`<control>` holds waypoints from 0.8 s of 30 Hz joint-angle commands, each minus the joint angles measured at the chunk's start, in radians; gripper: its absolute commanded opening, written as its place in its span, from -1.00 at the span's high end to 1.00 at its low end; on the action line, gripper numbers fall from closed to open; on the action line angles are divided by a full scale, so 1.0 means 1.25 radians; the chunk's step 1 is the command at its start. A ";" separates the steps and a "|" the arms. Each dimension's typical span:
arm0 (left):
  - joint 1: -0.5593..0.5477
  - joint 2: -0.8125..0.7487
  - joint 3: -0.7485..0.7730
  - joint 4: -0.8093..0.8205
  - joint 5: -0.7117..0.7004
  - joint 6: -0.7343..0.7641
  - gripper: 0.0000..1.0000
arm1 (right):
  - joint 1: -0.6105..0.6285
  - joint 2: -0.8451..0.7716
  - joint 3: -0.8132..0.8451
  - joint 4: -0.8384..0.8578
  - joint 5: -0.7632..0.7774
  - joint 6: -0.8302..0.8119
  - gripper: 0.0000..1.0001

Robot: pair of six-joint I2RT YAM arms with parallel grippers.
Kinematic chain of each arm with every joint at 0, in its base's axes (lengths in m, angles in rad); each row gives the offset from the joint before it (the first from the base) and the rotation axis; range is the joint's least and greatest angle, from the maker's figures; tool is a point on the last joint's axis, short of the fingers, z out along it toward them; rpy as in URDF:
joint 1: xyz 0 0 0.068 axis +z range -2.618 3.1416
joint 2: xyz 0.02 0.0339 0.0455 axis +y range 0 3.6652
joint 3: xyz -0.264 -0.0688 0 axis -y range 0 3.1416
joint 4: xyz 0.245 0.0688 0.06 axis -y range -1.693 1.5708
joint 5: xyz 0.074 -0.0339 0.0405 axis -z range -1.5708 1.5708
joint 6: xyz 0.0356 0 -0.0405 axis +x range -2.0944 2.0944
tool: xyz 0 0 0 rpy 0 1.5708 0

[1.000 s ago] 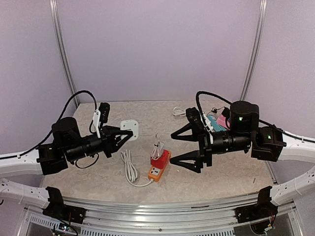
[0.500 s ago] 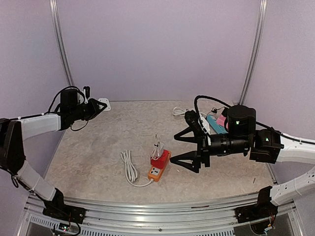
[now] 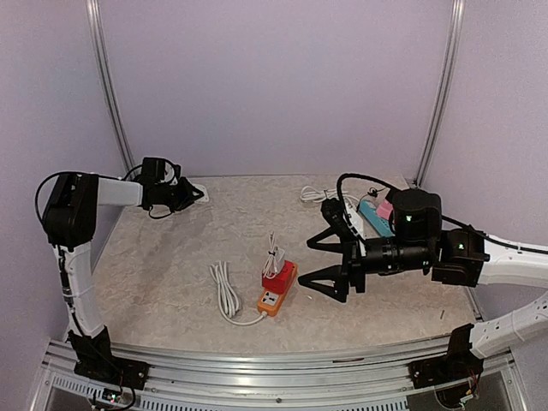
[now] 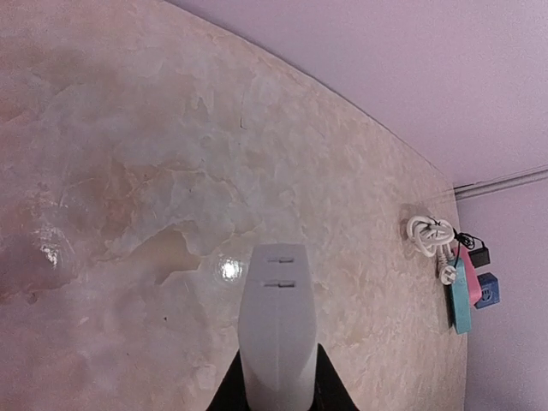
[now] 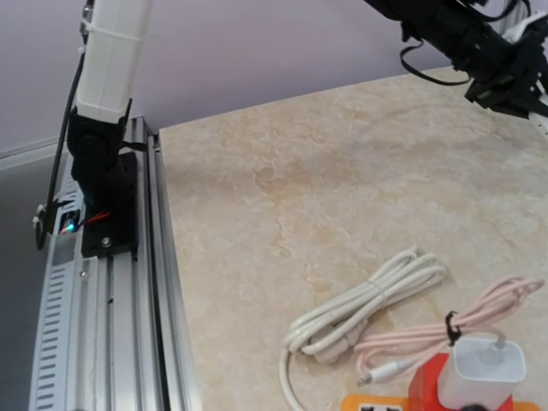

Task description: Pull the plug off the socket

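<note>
Right gripper (image 3: pixel 306 268): jaws spread, holding nothing. Just beside it at 9 o'clock, the white plug (image 3: pixel 273 260) sits in a red adapter (image 3: pixel 278 280) on the orange socket strip (image 3: pixel 272 300). Left gripper (image 3: pixel 190 195): pinching a white block (image 4: pixel 276 334) at the 10 o'clock corner of the table (image 3: pixel 171 282)

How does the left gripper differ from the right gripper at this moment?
The left gripper is shut on a white flat plastic block with two slots; the right gripper stands wide open, empty. The left gripper is far from the orange power strip; the right gripper is near it. Both are black.
</note>
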 commanded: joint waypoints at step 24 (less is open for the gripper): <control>0.027 0.155 0.197 -0.272 -0.081 0.031 0.01 | -0.015 -0.031 -0.057 0.010 0.052 0.013 -0.85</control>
